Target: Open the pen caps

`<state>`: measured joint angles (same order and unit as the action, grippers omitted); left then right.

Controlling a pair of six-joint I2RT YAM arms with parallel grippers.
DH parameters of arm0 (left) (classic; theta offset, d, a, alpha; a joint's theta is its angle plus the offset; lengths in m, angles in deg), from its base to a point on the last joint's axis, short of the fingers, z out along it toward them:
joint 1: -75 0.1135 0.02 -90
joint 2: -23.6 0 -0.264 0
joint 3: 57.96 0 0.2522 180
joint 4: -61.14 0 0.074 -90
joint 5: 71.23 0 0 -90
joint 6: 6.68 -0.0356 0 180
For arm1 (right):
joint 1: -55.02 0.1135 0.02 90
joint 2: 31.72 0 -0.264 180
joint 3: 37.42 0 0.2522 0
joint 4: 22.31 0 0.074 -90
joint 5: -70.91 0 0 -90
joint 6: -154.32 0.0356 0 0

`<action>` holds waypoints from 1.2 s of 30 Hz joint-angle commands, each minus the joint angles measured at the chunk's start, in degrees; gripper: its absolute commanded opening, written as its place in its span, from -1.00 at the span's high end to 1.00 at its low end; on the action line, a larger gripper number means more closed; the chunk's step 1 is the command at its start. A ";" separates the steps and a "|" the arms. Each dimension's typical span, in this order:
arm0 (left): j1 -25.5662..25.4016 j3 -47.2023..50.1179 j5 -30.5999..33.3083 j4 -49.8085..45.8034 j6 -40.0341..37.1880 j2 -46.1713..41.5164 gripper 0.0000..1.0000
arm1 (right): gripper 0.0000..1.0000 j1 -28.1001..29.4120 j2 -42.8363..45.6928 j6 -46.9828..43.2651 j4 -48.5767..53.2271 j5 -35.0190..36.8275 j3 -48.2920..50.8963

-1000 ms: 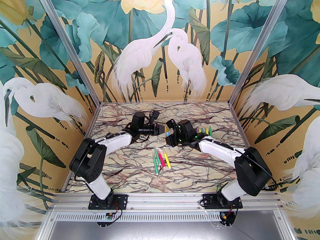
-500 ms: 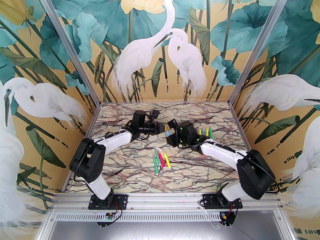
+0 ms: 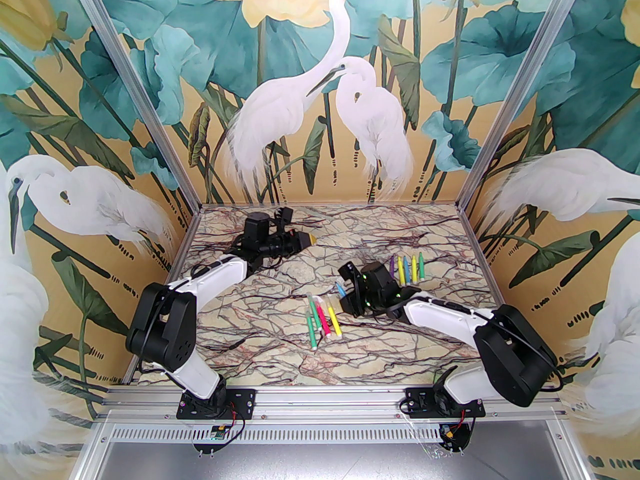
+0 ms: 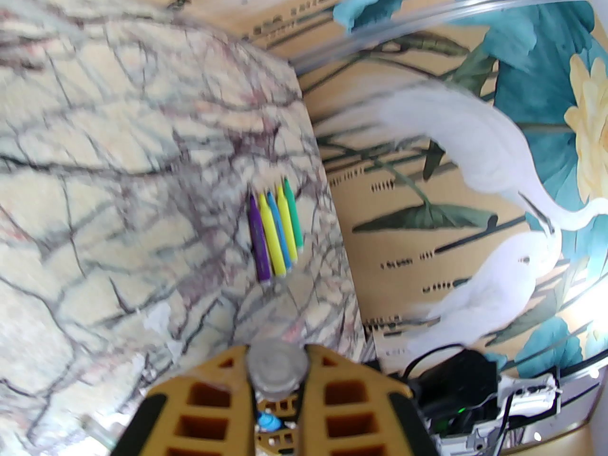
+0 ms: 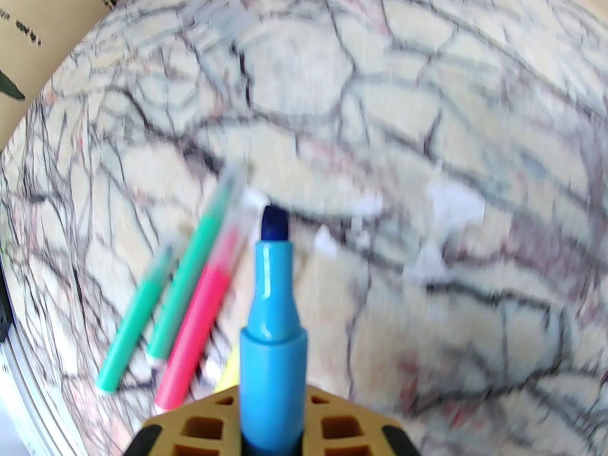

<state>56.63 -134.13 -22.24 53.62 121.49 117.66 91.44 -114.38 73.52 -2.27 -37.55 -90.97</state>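
the left fingers [image 3: 308,239] are clenched on a clear pen cap [image 4: 278,367], seen end-on between them, over the far left part of the tabletop [image 3: 280,363]. the right fingers [image 3: 346,302] grip the blue pen [image 5: 271,330] by its barrel near the middle of the tabletop. its dark blue tip is bare and points away from the wrist. this pen is open, and the two arms are well apart.

the next move likely turns on the right arm. the row of five pens [image 4: 270,235] with bare pointed tips lies toward the far right corner, beyond the right fingers, with long axes running near to far and tips toward the far edge. the blue pen would fit there laid parallel. the four pens [image 3: 322,319] lie just beside the right fingers on the near side, slanting a little. their far ends look pale and clear, so i judge them capped. the right arm is nearer to both groups.

the cap is small, greyish and near-colourless with a round mouth, and probably slippery.
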 commanded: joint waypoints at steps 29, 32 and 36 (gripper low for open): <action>0.02 -10.19 35.80 -43.73 -27.39 8.40 1.00 | 1.00 -8.27 -21.42 16.64 16.79 37.15 -22.43; 0.01 -10.53 35.37 -43.43 -27.54 9.63 1.00 | 1.00 -8.63 -21.92 16.99 16.48 36.92 -22.35; 0.05 -11.36 35.34 -43.33 -27.99 11.28 1.00 | 0.97 -9.42 -22.02 17.09 16.12 36.75 -21.97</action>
<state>56.63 -143.86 12.07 10.87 94.80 127.25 82.61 -135.69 89.17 13.32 -2.27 -112.22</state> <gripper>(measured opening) 0.150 0.183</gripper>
